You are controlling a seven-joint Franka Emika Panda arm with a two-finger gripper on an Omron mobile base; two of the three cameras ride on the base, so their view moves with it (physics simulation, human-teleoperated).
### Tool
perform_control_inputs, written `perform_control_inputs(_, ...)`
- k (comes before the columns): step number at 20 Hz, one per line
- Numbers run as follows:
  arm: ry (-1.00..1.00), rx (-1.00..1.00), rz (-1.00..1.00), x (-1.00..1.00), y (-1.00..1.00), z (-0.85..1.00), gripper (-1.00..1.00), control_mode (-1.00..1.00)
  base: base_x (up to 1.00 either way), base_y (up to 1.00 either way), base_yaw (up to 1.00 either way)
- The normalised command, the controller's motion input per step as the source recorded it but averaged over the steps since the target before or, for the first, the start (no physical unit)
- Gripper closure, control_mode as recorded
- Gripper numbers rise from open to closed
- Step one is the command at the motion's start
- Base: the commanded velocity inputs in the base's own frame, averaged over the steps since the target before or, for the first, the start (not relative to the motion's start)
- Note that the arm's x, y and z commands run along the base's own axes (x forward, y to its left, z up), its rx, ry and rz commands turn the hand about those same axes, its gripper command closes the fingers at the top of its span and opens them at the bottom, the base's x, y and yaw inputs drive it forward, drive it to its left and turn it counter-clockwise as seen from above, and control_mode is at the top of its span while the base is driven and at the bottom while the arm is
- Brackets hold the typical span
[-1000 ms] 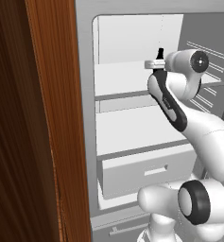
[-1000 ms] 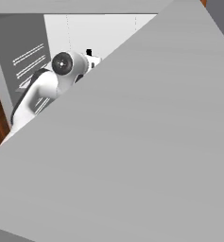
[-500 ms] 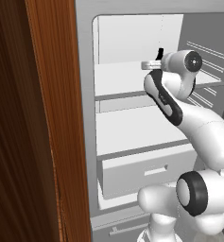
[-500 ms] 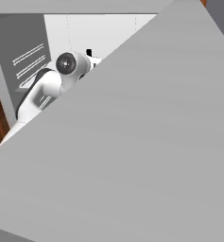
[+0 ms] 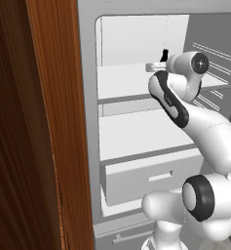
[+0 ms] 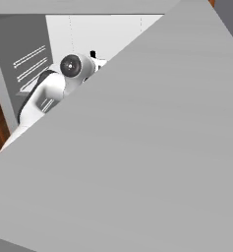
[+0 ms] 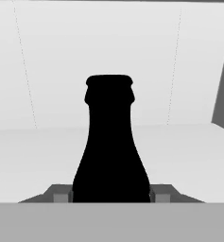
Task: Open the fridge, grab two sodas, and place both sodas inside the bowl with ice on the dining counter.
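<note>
**Bottle in the grip**

The end effector [image 7: 111, 196] is squeezed tight on the black bottle [image 7: 110, 146], one finger [image 7: 61, 197] on each side. The bottle stands up on the top shelf [image 5: 126, 80] inside the open fridge [image 5: 87, 29] (no writing can be read).

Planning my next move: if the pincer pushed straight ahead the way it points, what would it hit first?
Probably nothing new: the black bottle is already clamped in the pincer. Beyond it comes the fridge's white back wall, distance unclear.

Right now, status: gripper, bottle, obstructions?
Gripper shut on black cola bottle. Bottle upright on upper fridge shelf. Open fridge door blocks right base view.
</note>
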Motion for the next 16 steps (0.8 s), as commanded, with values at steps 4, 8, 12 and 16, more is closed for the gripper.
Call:
perform_control_inputs(4, -0.02, 0.00, 0.00, -0.23, -0.07, 0.00, 1.00, -1.00, 0.00, 0.00, 0.00)
perform_control_inputs(8, -0.05, 0.00, 0.00, -0.71, -0.10, 0.00, 1.00, -1.00, 0.00, 0.00, 0.00)
perform_control_inputs(12, -0.02, 0.00, 0.00, -0.94, 0.00, 0.03, 1.00, -1.00, 0.00, 0.00, 0.00)
perform_control_inputs(16, -0.02, 0.02, 0.00, -1.00, 0.00, 0.05, 1.00, -1.00, 0.00, 0.00, 0.00)
